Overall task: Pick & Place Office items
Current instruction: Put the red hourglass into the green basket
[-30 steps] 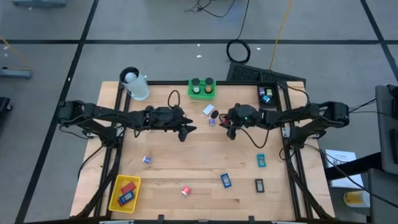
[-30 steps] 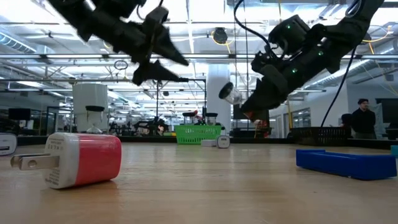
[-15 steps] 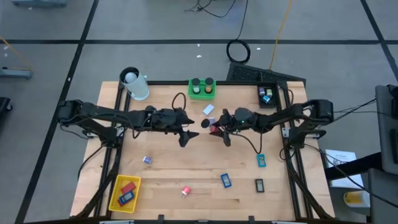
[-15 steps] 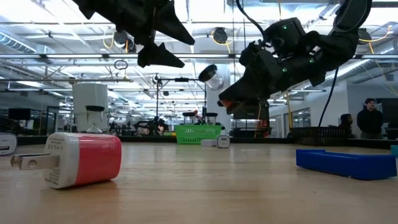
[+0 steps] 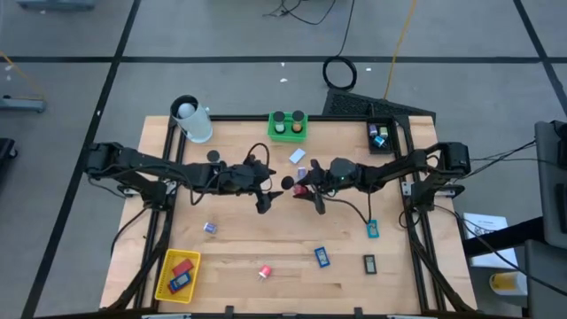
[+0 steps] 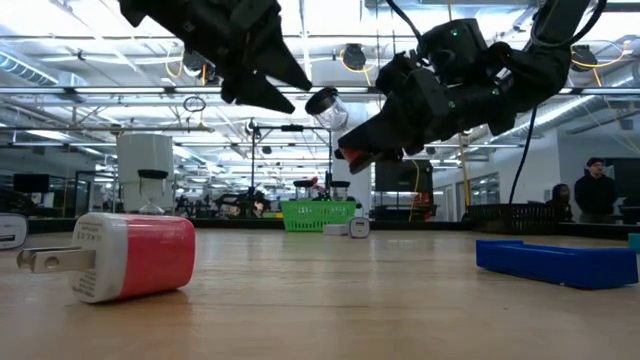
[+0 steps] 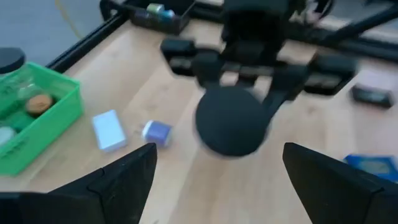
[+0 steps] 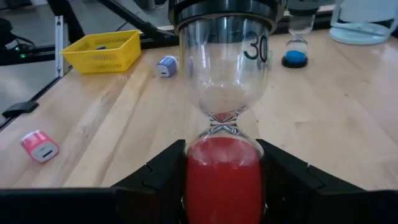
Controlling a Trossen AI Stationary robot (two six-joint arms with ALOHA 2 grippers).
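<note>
Wooden bench [image 5: 266,239] under bright ceiling lights, with the office items scattered wide: a red-and-white charger [image 6: 125,255] near the front edge, a blue block [image 5: 322,257], a teal block [image 5: 372,229], a small purple piece [image 5: 210,228], and more pieces already in the yellow basket [image 5: 168,263] and the green basket [image 5: 287,135].

My right tool [image 5: 306,188] is pinching an hourglass [image 8: 222,118] by its red-sand bulb, the clear bulb and black cap pointing out toward my other arm. I hold it up over the middle of the bench, well clear of the wood, so I judge this is a handover: the free end is offered where the other side can take it.

My left tool [image 5: 268,197] faces it with fingers [image 7: 124,180] spread wide on either side of the black cap [image 7: 231,121], not yet touching.

Both arms stretch inward from the bench's sides, nearly level, wrists meeting just in front of the green basket.
</note>
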